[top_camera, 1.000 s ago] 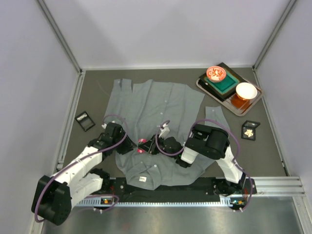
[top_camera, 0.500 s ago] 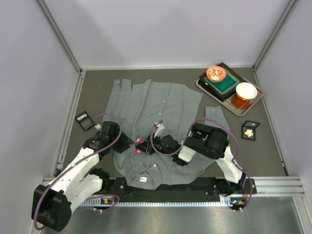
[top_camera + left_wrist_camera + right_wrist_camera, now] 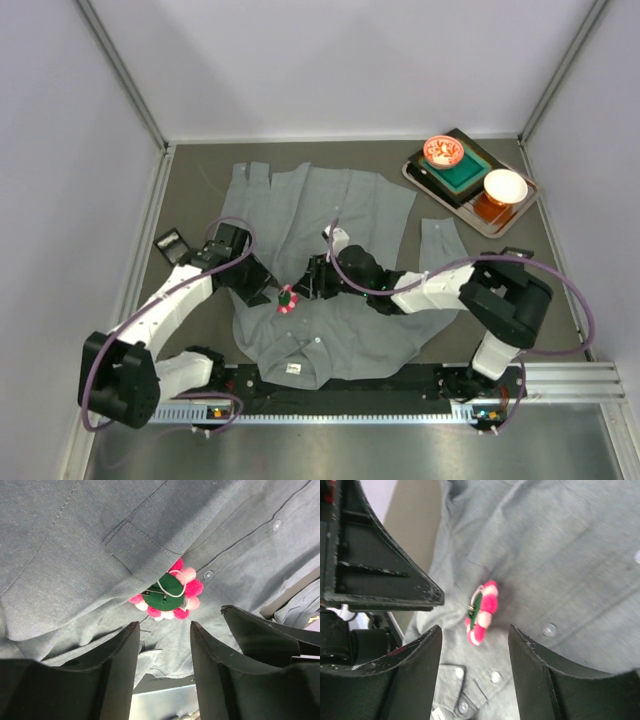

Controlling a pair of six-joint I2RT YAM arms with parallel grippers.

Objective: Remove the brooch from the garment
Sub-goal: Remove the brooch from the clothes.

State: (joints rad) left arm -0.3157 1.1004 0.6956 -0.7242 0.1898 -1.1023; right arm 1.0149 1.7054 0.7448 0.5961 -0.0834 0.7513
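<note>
The grey shirt [image 3: 330, 215] lies spread out, collar toward the arms. The brooch [image 3: 288, 298], a ring of pink and white pompoms on a green back with a wire clasp, sits on the shirt's chest beside the pocket [image 3: 145, 542]. It is tipped up so its green back shows in the left wrist view [image 3: 167, 594]. It also shows in the right wrist view [image 3: 482, 612]. My left gripper [image 3: 264, 291] is open and empty, just left of the brooch. My right gripper [image 3: 312, 282] is open and empty, just right of it. Neither touches the brooch.
A tray [image 3: 425, 180] with two bowls and a green block stands at the back right. A small black box [image 3: 172, 243] lies left of the shirt and another [image 3: 513, 268] lies to the right. The metal rail [image 3: 560, 380] runs along the near edge.
My right arm has stretched out, its elbow swinging right. My left gripper has risen a little. The grippers have parted a little, and the brooch now shows between them.
</note>
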